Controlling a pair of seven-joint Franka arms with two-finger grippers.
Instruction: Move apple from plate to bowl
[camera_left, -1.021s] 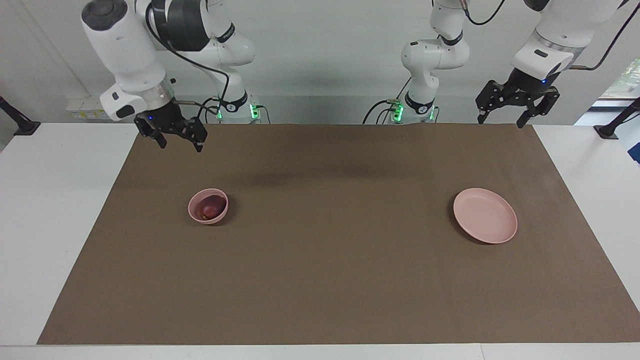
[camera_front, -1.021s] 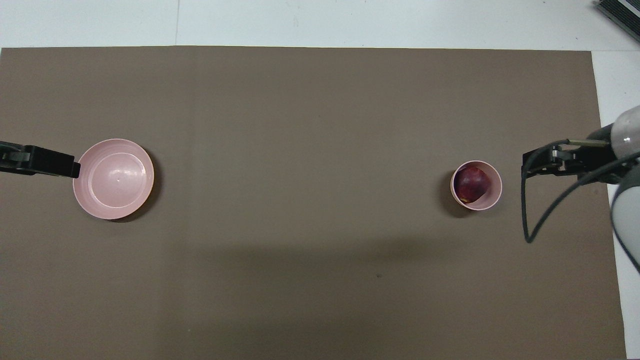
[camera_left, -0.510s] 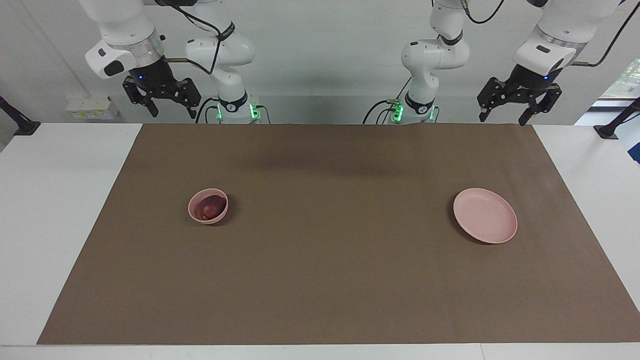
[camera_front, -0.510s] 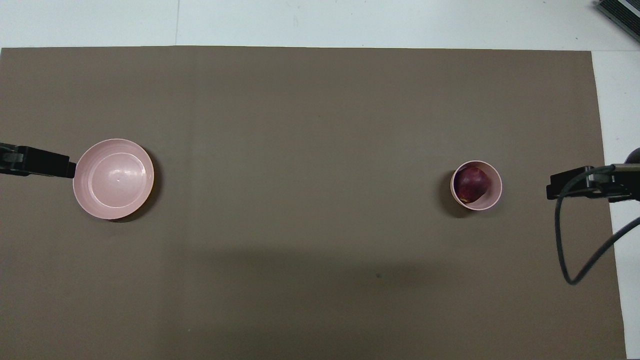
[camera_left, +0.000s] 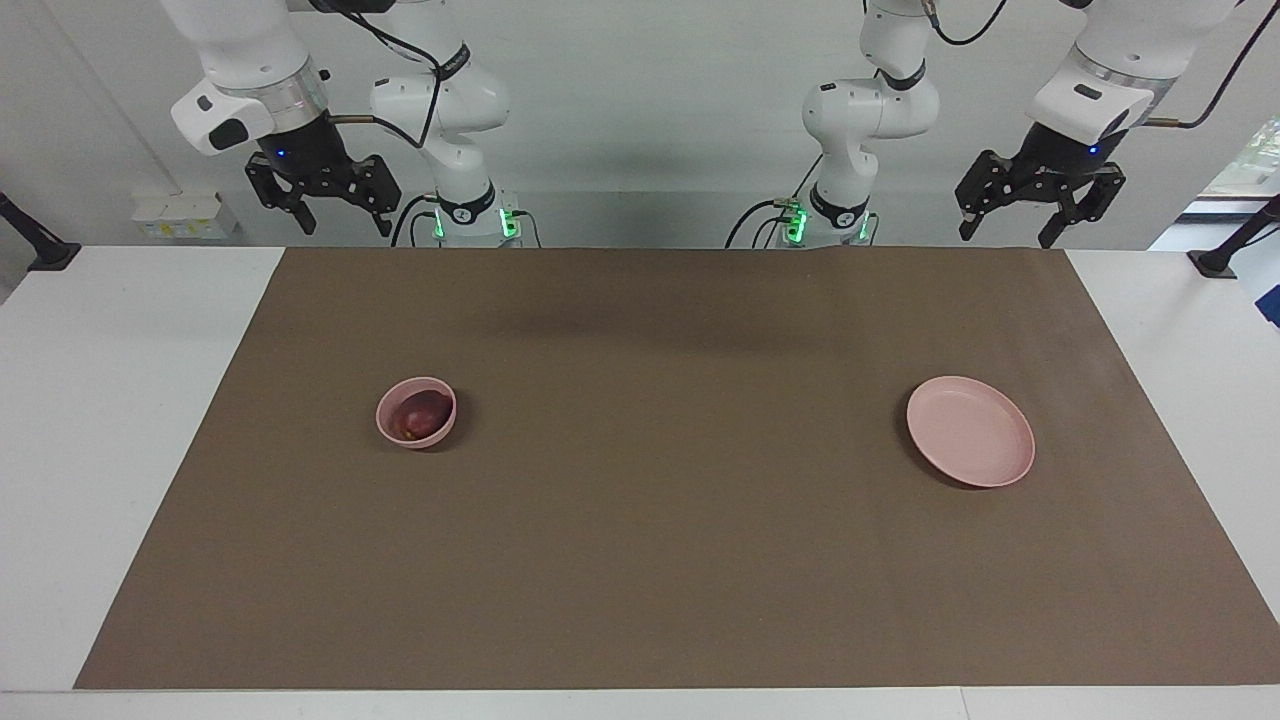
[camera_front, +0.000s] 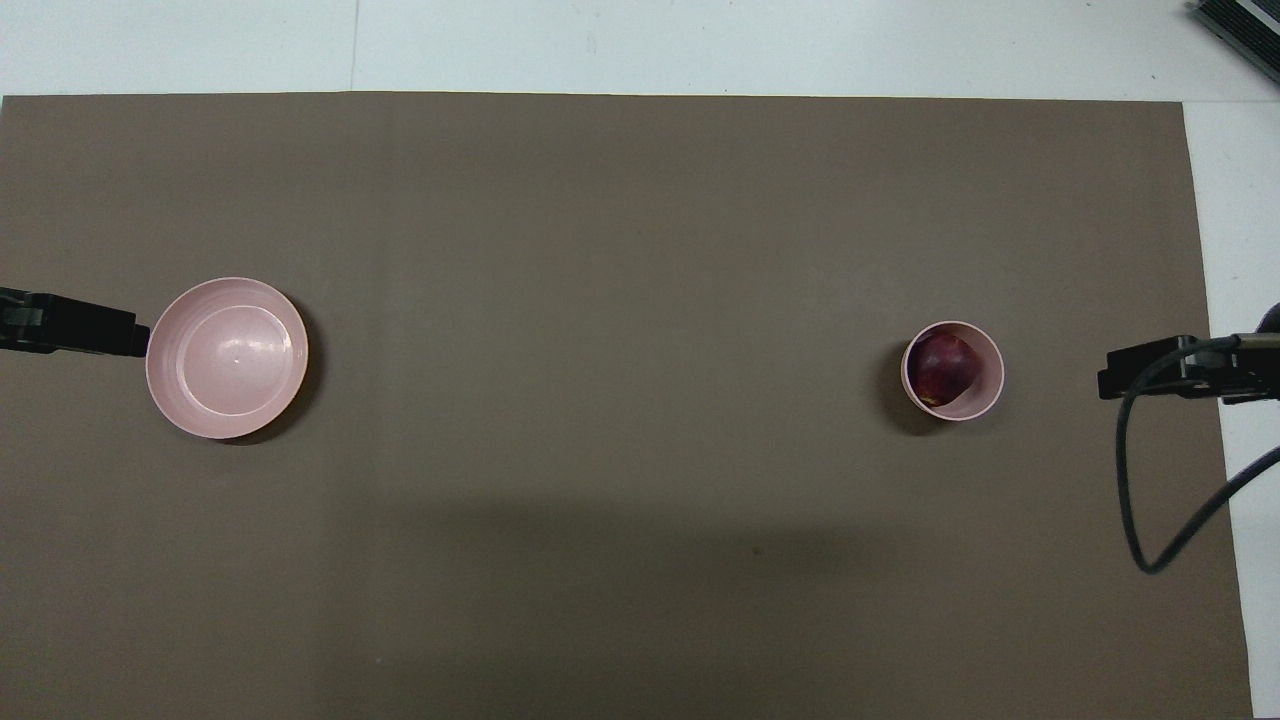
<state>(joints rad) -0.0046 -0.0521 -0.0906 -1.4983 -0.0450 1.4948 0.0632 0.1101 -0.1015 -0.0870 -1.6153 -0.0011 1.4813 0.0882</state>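
we see the apple (camera_front: 943, 367) in the bowl (camera_front: 988, 385) and the plate (camera_front: 226, 357) empty on the brown mat (camera_front: 600, 250).

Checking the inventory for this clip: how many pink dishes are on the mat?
2. The bowl, with the apple in it, sits toward the right arm's end; the plate, bare, sits toward the left arm's end. Nothing looks hidden.

Open mat (camera_left: 660, 520) — between bowl (camera_left: 416, 412) (plate (camera_left: 970, 431))

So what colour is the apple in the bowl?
Dark red, the apple, with a yellowish patch; the overhead view shows it best.
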